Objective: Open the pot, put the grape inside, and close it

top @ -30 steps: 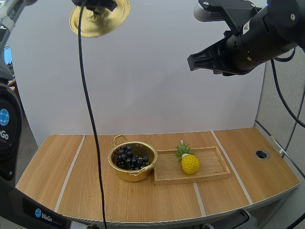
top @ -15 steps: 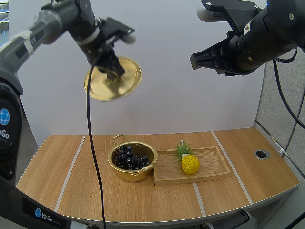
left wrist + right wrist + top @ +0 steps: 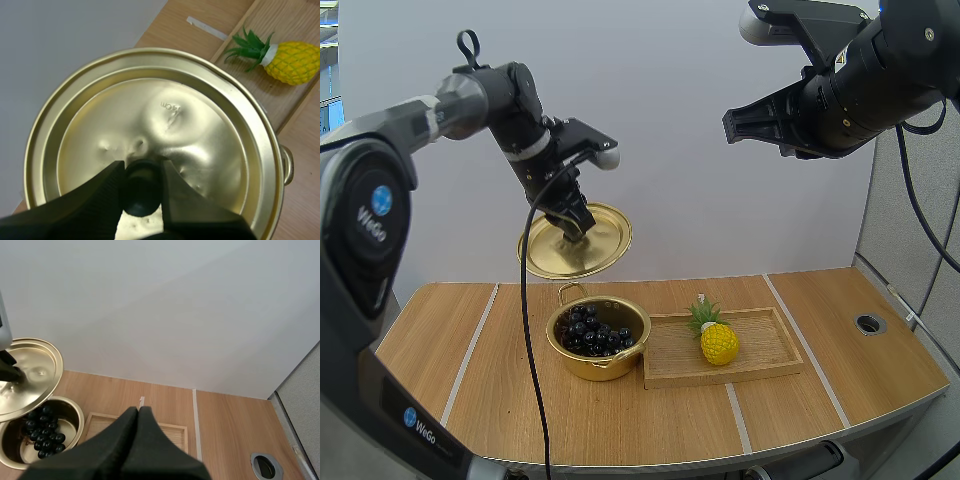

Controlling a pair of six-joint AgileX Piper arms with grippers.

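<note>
The gold pot [image 3: 599, 338] stands open on the table with the dark bunch of grapes [image 3: 592, 332] inside it. Its gold lid [image 3: 576, 241] hangs tilted just above and behind the pot, my left gripper [image 3: 572, 224] shut on the black knob [image 3: 141, 186]. In the left wrist view my fingers [image 3: 95, 197] pinch that knob over the lid [image 3: 150, 135]. My right gripper [image 3: 732, 128] is high at the upper right, far from the pot, its fingers lying together as one wedge [image 3: 137, 415]. From the right wrist view the lid [image 3: 27, 375] hovers over the pot with grapes [image 3: 45, 432].
A wooden tray [image 3: 760, 355] lies right of the pot with a yellow toy pineapple [image 3: 717, 340] on it. A round grommet hole [image 3: 869, 323] sits at the table's far right. White tape lines cross the tabletop.
My left arm has brought the lid down from high at the upper left to just above the pot. The right arm has barely moved.
</note>
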